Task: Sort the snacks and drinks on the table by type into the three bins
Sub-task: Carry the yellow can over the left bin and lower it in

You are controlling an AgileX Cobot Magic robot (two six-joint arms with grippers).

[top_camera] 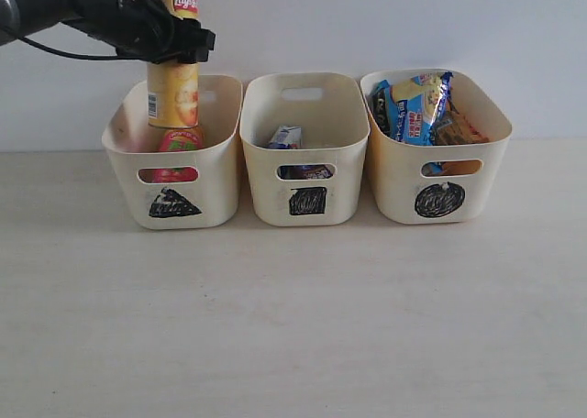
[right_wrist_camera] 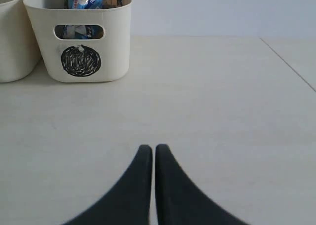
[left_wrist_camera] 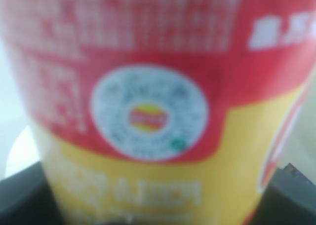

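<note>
The left gripper (top_camera: 177, 42), reaching in from the left, clamps the yellow Lay's tube (top_camera: 172, 95) upright over the triangle bin (top_camera: 213, 175); the right gripper (right_wrist_camera: 153, 153) hovers above the table (right_wrist_camera: 227, 111), jaws pressed together

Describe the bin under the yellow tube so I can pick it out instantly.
Three cream bins stand in a row on the table. It is the left end bin in the exterior view, below the left gripper that holds the yellow Lay's tube. Only it bears a scribbled black triangle and holds a pink tube.
</note>
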